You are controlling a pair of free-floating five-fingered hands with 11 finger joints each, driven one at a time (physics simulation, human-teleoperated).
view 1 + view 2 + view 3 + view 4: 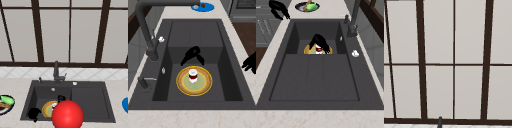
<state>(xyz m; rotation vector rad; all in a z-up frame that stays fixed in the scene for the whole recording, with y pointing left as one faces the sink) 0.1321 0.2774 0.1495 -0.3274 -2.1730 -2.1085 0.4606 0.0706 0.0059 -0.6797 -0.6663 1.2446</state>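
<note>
An upright small jar (193,75) is centred on the yellow plate (204,87) in the sink (228,82) basin's left end. The right hand (193,53), fingers loosely spread downward, is held just above, gripping nothing. A red ball (67,115) is seen in the front view.

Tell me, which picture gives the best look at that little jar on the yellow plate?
The left side view: the small jar stands unobstructed in the middle of the plate. In the right side view a hand partly covers it; in the front view a red ball hides most of it.

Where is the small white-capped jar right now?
The small white-capped jar stands upright at the middle of the yellow-rimmed plate in the sink's basin, just beside the right hand.
</note>
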